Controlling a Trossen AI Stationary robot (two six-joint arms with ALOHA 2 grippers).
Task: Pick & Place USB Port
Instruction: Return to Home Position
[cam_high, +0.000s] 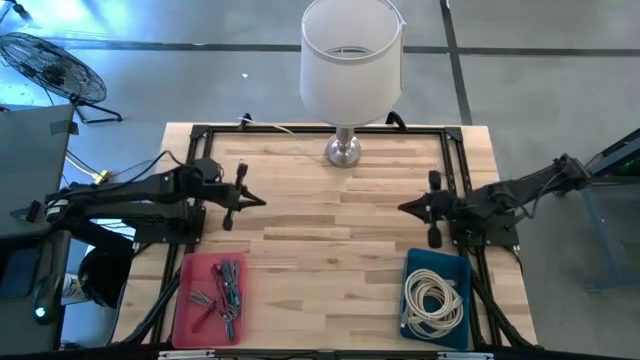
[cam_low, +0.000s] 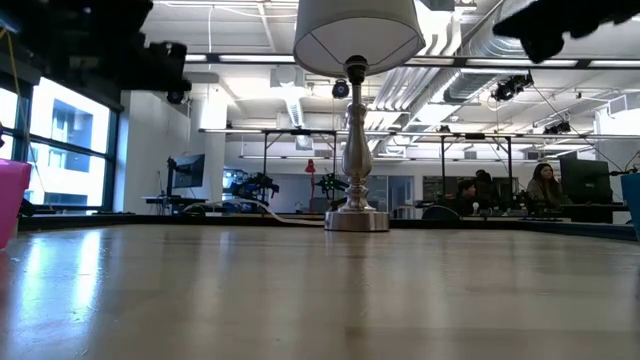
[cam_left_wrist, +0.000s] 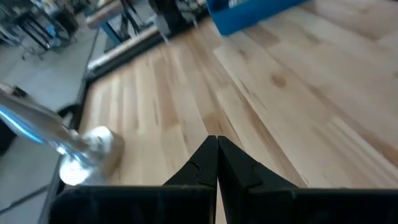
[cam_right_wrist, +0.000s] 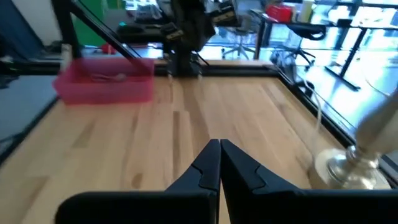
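A pink tray (cam_high: 210, 295) at the near left holds several small grey and dark pieces (cam_high: 222, 290); I cannot tell which of them is the USB port. A blue tray (cam_high: 436, 298) at the near right holds a coiled white cable (cam_high: 432, 300). My left gripper (cam_high: 262, 201) hovers over the table's left half, shut, with nothing in it and pointing toward the middle (cam_left_wrist: 216, 140). My right gripper (cam_high: 402, 208) hovers over the right half, shut, with nothing in it and pointing back at the left one (cam_right_wrist: 219, 144). Both are above the bare wood.
A table lamp with a white shade (cam_high: 350, 55) stands on its metal base (cam_high: 343, 150) at the far middle. A black frame (cam_high: 320, 130) runs round the tabletop. Bare wood lies between the two grippers. People sit at desks in the room behind (cam_low: 540, 185).
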